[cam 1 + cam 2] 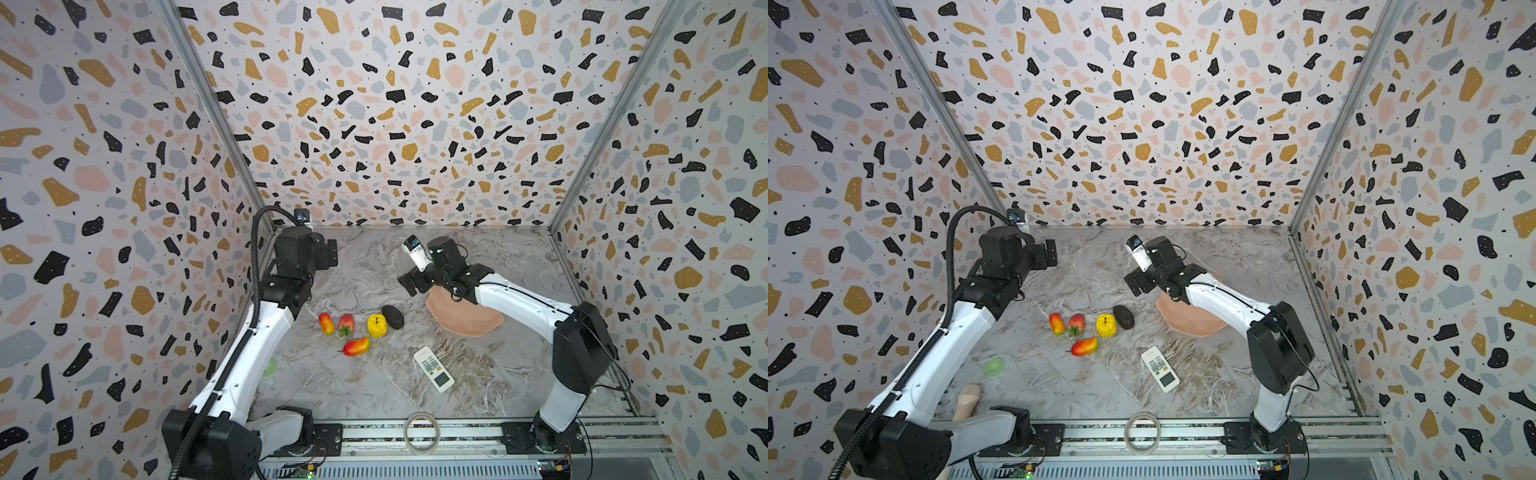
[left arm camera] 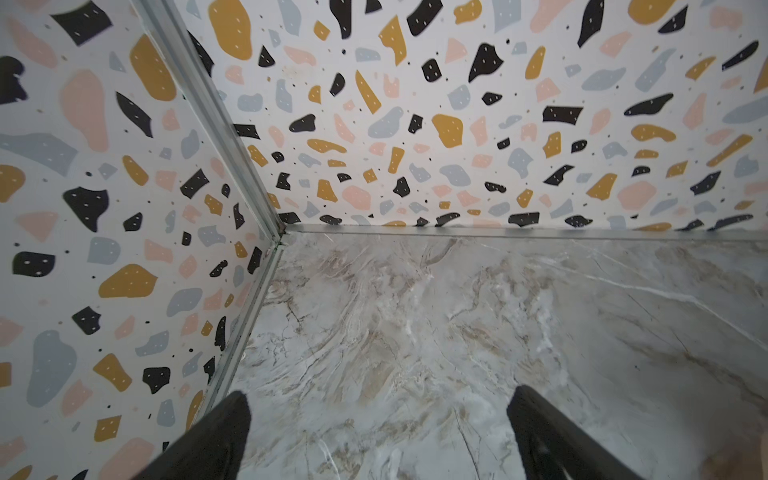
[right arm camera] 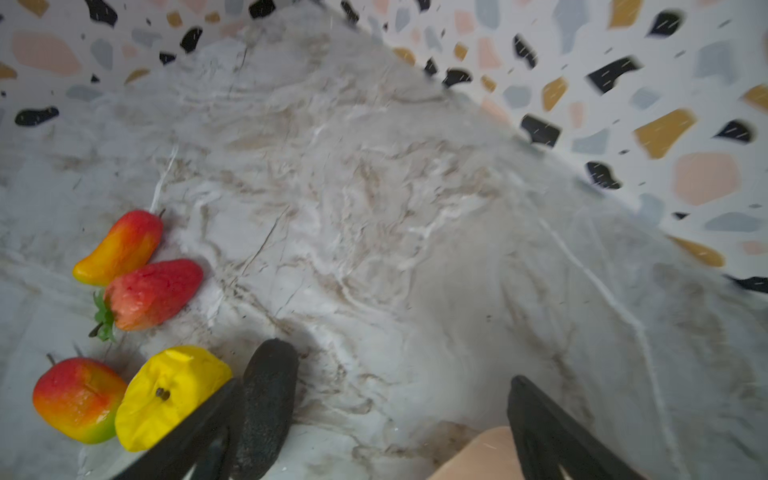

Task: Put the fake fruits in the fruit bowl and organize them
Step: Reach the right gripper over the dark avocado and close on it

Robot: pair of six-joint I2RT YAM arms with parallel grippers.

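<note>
On the table (image 1: 374, 395), left of the fruit bowl (image 1: 469, 322), the fake fruits (image 1: 377, 326) cluster, none inside it. The right wrist view catches all five; the left wrist view shows only a bare table corner. The near mango (image 1: 356, 346) lies crosswise in both top views, stem pointing left. Remote (image 1: 433, 368) print is too small to read. Left claw (image 2: 378, 392) and right claw (image 3: 376, 382) are both spread wide and empty.
</note>
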